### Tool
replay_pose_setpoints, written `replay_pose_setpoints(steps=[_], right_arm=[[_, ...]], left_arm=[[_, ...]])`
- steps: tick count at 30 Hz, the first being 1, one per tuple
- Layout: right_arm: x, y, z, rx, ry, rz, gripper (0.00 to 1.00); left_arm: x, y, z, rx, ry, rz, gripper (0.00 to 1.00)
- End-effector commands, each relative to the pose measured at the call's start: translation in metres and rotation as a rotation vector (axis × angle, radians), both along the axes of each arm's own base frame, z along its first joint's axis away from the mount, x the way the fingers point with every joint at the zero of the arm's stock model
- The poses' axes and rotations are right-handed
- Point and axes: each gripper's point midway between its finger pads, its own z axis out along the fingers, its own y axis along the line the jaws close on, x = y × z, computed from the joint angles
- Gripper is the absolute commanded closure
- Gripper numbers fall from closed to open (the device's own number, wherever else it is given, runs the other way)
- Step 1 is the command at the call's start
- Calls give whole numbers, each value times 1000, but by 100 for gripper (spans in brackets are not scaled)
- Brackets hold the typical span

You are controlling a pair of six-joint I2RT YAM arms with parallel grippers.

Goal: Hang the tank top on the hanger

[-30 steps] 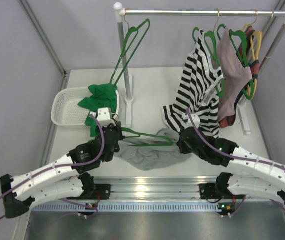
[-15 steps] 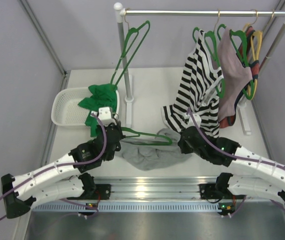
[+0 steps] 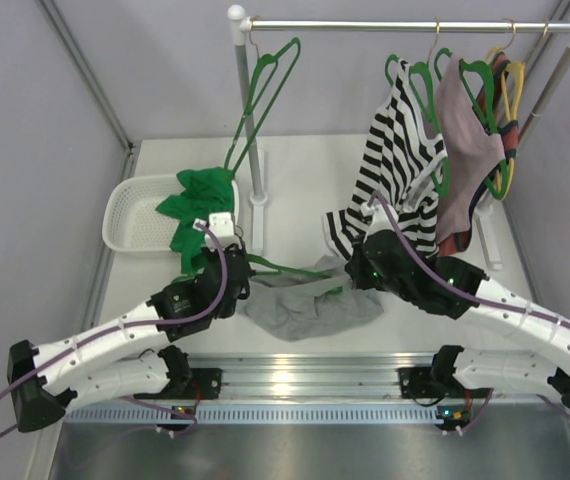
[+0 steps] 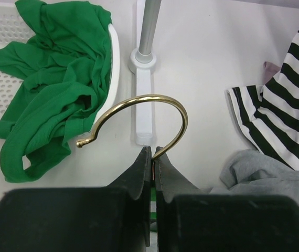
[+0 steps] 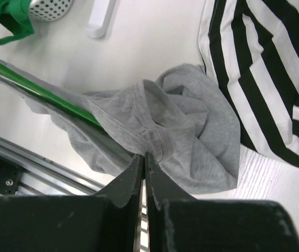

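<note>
The light-grey tank top (image 3: 310, 308) lies crumpled on the table between the arms. The green hanger (image 3: 287, 268) lies across its top edge, and one end runs under the grey cloth in the right wrist view (image 5: 50, 93). My left gripper (image 3: 231, 256) is shut on the base of the hanger's gold hook (image 4: 160, 101), its fingertips pinched together (image 4: 152, 153). My right gripper (image 3: 358, 272) is shut on a fold of the tank top (image 5: 191, 126), its fingertips meeting at a seam (image 5: 144, 156). The tank top also shows at the right edge of the left wrist view (image 4: 265, 176).
A white basket (image 3: 127, 215) holds a bright green garment (image 3: 200, 200) at the left. The rack's post (image 3: 248, 120) stands behind, and its rail (image 3: 365, 24) carries an empty green hanger (image 3: 265, 90), a striped top (image 3: 400, 170), a pinkish garment (image 3: 470, 140) and yellow hangers (image 3: 513, 85).
The right gripper has moved up; the left has hardly moved. The right one has drawn the tank top's right side up towards the striped top; the hanger stayed with the left.
</note>
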Motion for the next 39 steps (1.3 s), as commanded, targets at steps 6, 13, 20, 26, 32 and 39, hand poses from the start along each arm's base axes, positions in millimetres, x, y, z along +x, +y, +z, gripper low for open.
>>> replay_pose_setpoints(steps=[6,13,20,26,32,39], right_arm=[[19,39,49,2,-83,73,100],[24,62,66,10,-99,118,100],[31,72,65,-32,-96,131,97],[34,82,74,-10,-95,138,96],[33,88,77,-9,-93,149,95],[23,85,89,28,-139,220,51]], left_arm=[[9,-11,46,-47,-69,-17,100],[10,-17,51,-31,-59,-38,100],[12,-22,52,-39,-58,-44,100],[14,-28,54,-46,-57,-51,100],[17,-32,62,-58,-67,-48,100],[15,-31,75,-65,-86,-69,100]])
